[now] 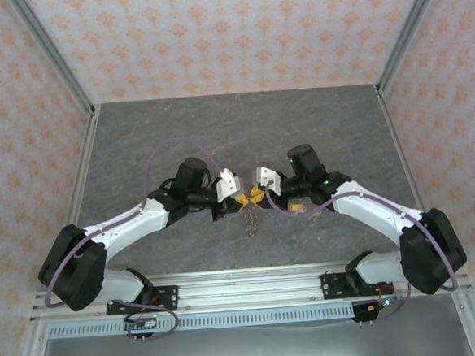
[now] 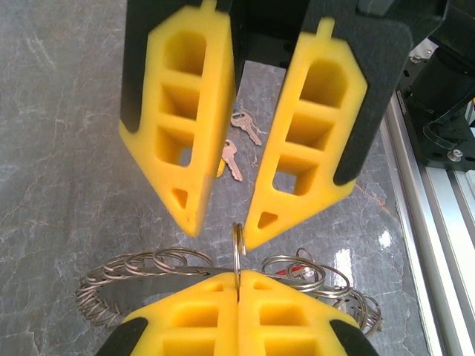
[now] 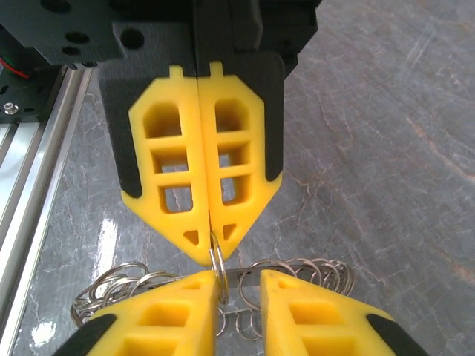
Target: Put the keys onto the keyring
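Note:
The keyring [image 2: 137,268], a grey band strung with many small wire rings, hangs just above the table between the two grippers. My left gripper [image 2: 238,276] is shut on one thin upright ring [image 2: 238,245] of it. My right gripper [image 3: 239,278] faces it tip to tip and is open, its left finger against that same ring [image 3: 217,259]. The keyring's wire loops [image 3: 315,268] hang below the grippers. Two small silver keys [image 2: 245,127] lie on the table beyond the grippers. From above, both grippers [image 1: 237,196] [image 1: 257,194] meet at mid-table, and the keys [image 1: 251,223] lie to the right of them.
The grey marbled table [image 1: 242,129] is walled by patterned panels. An aluminium rail [image 1: 253,287] with the arm bases runs along the near edge. The same rail [image 2: 438,215] shows at the right of the left gripper's view.

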`<state>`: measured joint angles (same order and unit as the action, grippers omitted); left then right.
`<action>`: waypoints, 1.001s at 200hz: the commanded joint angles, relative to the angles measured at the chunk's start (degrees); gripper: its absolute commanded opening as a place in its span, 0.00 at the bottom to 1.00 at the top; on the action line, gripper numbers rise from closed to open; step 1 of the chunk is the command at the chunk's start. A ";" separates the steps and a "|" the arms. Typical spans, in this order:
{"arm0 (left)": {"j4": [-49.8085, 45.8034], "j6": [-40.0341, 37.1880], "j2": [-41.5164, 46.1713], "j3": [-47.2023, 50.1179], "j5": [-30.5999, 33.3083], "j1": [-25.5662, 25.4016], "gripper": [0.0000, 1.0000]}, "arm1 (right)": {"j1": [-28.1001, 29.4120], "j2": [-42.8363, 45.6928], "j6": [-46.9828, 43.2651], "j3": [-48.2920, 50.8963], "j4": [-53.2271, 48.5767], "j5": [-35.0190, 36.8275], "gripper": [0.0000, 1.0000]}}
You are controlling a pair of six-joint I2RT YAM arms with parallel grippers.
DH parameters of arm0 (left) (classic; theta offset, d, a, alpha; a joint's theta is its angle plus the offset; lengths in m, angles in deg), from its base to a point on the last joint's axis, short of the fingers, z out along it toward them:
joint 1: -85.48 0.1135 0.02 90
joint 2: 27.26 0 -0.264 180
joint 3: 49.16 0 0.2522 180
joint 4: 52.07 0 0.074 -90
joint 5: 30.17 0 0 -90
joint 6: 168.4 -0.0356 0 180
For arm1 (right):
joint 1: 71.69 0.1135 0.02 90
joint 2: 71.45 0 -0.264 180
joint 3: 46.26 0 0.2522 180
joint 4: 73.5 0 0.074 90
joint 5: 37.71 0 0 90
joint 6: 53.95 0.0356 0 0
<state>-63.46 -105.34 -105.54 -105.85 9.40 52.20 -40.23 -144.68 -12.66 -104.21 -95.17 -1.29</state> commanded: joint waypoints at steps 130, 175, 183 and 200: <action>-0.55 -0.05 0.23 -1.97 -2.52 0.04 0.00 | 0.10 -1.96 -2.04 -1.58 -0.98 -1.26 0.17; -0.91 -0.37 -0.10 -1.98 -2.62 0.05 0.04 | 0.10 -1.51 -1.13 -1.10 0.09 -1.74 0.01; -0.92 -0.57 0.03 -1.78 -2.87 0.05 0.07 | 0.12 -1.40 -1.39 -1.16 -0.29 -1.77 0.00; -1.16 -0.88 0.06 -1.79 -2.83 0.05 0.12 | 0.13 -1.54 -1.59 -1.04 -0.62 -1.99 0.00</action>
<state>-64.38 -105.53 -105.54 -105.96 9.24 52.33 -40.23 -146.19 -13.31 -104.30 -95.56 -2.17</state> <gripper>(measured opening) 0.097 0.044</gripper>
